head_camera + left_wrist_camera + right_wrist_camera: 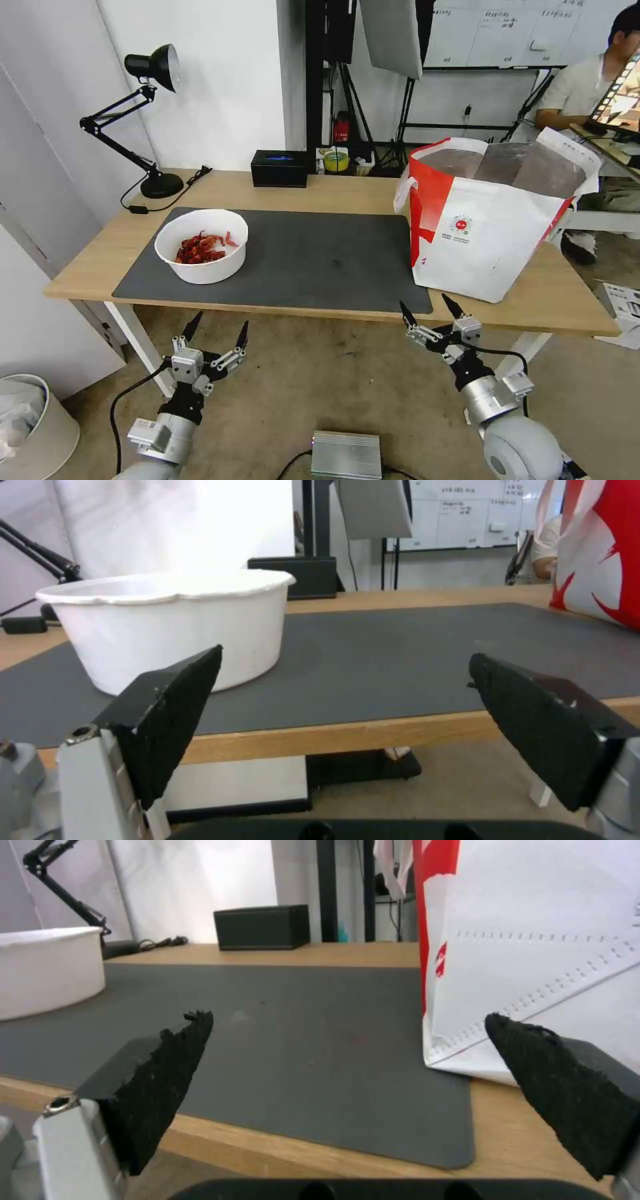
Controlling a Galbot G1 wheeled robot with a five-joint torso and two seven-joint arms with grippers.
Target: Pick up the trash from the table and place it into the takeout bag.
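Observation:
A white round bowl (201, 245) holding red crayfish shells (200, 248) sits on the left of the dark grey mat (313, 260) on the wooden table (333, 190). The same bowl (170, 625) shows in the left wrist view and the bowl's side (47, 967) in the right wrist view. The takeout bag (490, 213), white with red panels and foil lining, stands open at the table's right; the bag's wall (533, 950) is close ahead in the right wrist view. My left gripper (218, 328) hangs open just in front of the front edge, in line with the bowl. My right gripper (430, 309) is open at the front edge near the bag.
A black desk lamp (143, 120) stands at the back left with its cord on the tabletop. A black rectangular box (279, 168) sits at the back middle. A white bin (33, 427) is on the floor at left and a silver box (347, 455) lies between my arms.

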